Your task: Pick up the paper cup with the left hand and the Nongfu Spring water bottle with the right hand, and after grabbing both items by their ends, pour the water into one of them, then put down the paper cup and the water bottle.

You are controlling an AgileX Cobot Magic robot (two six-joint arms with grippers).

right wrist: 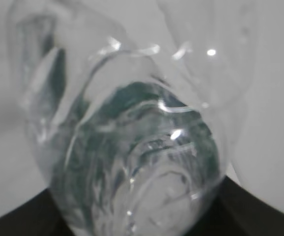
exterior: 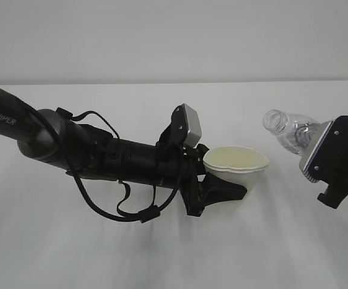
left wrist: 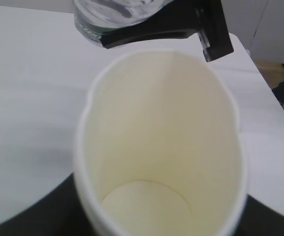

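Left hand [exterior: 225, 191] reaches in from the left above the white table [exterior: 162, 253], jaws closed around the base of the paper cup [exterior: 237, 168]; cup sits between the jaw fingers, lifted clear of the table, mouth up and tipped slightly toward the camera, rim squeezed a bit out of round. Left wrist view looks straight down into the cup [left wrist: 161, 147]: cream inside, round bottom visible, looks dry, no water seen. Beyond the cup's far rim in that view, the clear bottle body with the other arm's black jaw across it. Right hand [exterior: 336, 162] comes in from the right edge, clamped on the lower end of the Nongfu Spring water bottle [exterior: 285, 129]; bottle sticks out ahead of the jaws, tilted up and left, capless neck pointing toward the cup, held off the table. Bottle mouth is near the cup rim, up and to the right of it, not touching, gap between them. Right wrist view is filled by the bottle [right wrist: 132, 162] close up, blurred, clear ribbed plastic with dark green showing through, black jaw edges at the bottom corners. Water level inside, cannot tell.
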